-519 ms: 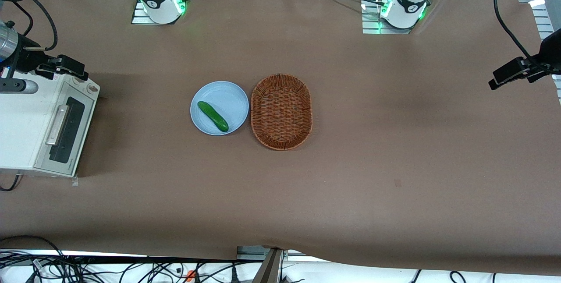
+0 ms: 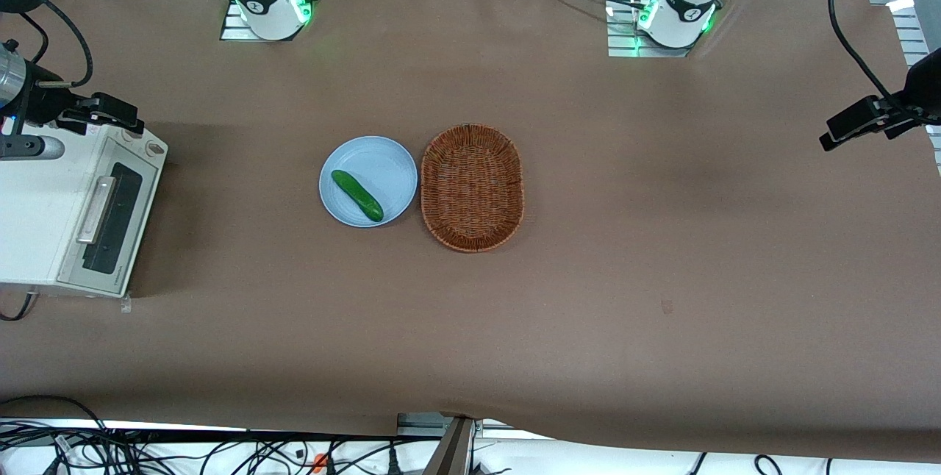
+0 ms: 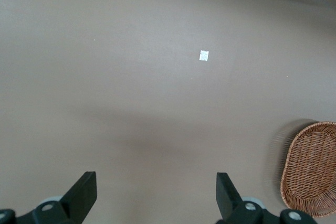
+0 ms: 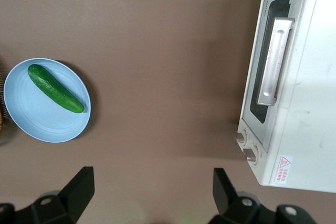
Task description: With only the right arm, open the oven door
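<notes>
The cream-white toaster oven (image 2: 44, 203) stands at the working arm's end of the table. Its oven door (image 2: 110, 219) is shut, with a dark glass window and a silver bar handle (image 2: 97, 209). The right arm's black gripper (image 2: 109, 113) hangs over the oven's knob end, farther from the front camera than the handle. In the right wrist view the gripper (image 4: 151, 192) is open and empty, its fingers (image 4: 79, 190) wide apart above bare table, beside the door (image 4: 265, 85) and handle (image 4: 276, 60).
A light blue plate (image 2: 382, 159) with a green cucumber (image 2: 357, 195) lies mid-table, and a wicker basket (image 2: 472, 187) is beside it. Both also show in the right wrist view, plate (image 4: 31, 119) and cucumber (image 4: 55, 88). The oven knobs (image 4: 245, 147) sit below the door's end.
The right arm's wrist and gripper have shifted very slightly toward the table's edge over the oven. The door stays shut.
</notes>
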